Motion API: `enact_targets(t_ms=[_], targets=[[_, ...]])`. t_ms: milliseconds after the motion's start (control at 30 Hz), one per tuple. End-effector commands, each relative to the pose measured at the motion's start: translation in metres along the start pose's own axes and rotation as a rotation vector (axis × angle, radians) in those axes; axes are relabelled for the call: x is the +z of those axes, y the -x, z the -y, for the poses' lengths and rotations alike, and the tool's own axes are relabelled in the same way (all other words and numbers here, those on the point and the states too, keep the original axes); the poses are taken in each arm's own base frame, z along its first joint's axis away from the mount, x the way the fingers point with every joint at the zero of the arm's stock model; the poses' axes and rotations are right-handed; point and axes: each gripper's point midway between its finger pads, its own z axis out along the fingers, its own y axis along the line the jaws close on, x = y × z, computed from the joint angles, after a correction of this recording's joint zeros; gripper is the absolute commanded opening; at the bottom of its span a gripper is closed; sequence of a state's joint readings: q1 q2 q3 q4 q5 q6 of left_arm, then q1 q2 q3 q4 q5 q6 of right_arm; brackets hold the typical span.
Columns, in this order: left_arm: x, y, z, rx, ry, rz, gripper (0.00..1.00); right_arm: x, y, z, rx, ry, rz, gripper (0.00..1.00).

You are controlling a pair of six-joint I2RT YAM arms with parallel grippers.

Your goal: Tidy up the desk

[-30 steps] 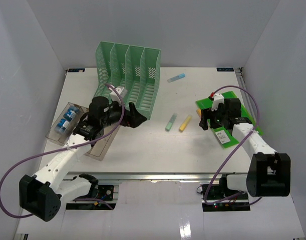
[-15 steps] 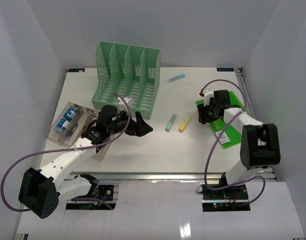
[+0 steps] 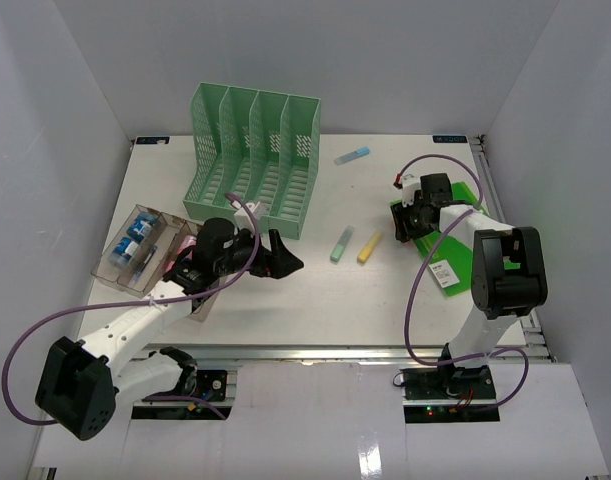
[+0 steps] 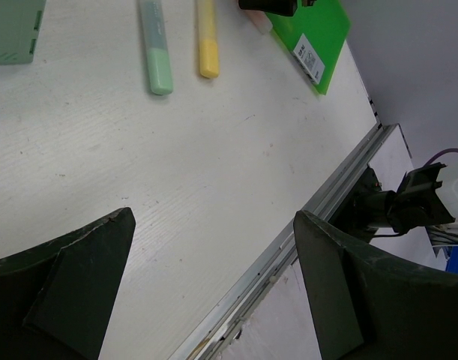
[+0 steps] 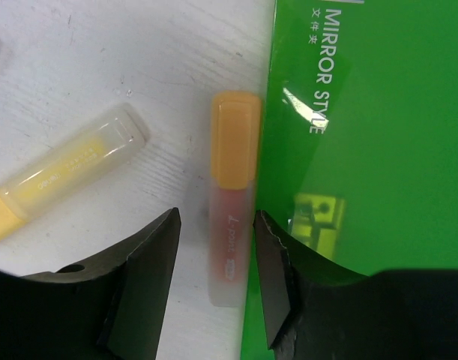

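**Operator:** Report the condition of the right gripper (image 5: 214, 225).

**Technician:** The jaws are partly closed and straddle a short highlighter with an orange cap and a translucent pink barrel (image 5: 231, 210). This marker lies flat on the large flat white desk (image 5: 101, 67). A strip of bare surface shows between one finger (image 5: 142, 285) and the barrel, so the marker is not clamped.

**Operator:** What crowds that position?

**Technician:** A glossy green plastic folder (image 5: 363, 150) lies with its edge against the marker, and the other finger sits over that edge. On the opposite side, near but apart, lies a yellow highlighter with a clear cap (image 5: 67, 172).

**Operator:** Report the left gripper (image 4: 212, 225).

**Technician:** The jaws are at full spread with nothing between them, above bare tabletop. Beyond them a mint-green highlighter (image 4: 155, 45) lies side by side with the yellow one.

**Operator:** List the remaining items.

**Technician:**
- The metal rail front edge (image 3: 325, 350) runs along the near side, by the arm bases.
- A mint-green four-slot file rack (image 3: 255, 160) stands upright at the far left.
- A pale blue highlighter (image 3: 352, 156) lies alone near the far edge, right of the rack.
- A clear plastic tray (image 3: 120, 268) sits at the left edge and holds small blue-and-white items. The left arm crosses over it.
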State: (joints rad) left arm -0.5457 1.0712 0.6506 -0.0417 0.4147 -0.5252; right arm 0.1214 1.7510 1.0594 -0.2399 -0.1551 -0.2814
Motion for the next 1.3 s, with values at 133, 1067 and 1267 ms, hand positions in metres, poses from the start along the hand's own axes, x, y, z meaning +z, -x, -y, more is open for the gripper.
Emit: enact_targets(t_ms=[133, 1067, 1267], targets=[[-0.007, 0.012, 0.017, 0.011, -0.056, 0.063, 0.98, 0.012, -0.004, 0.003, -0.005, -0.013, -0.038, 0.40], [-0.012, -0.006, 0.018, -0.038, -0.101, 0.070, 0.98, 0.023, -0.036, 0.002, -0.039, -0.008, -0.146, 0.44], [-0.004, -0.010, 0.026, -0.095, -0.150, 0.062, 0.98, 0.017, -0.031, -0.005, -0.042, 0.026, -0.128, 0.19]])
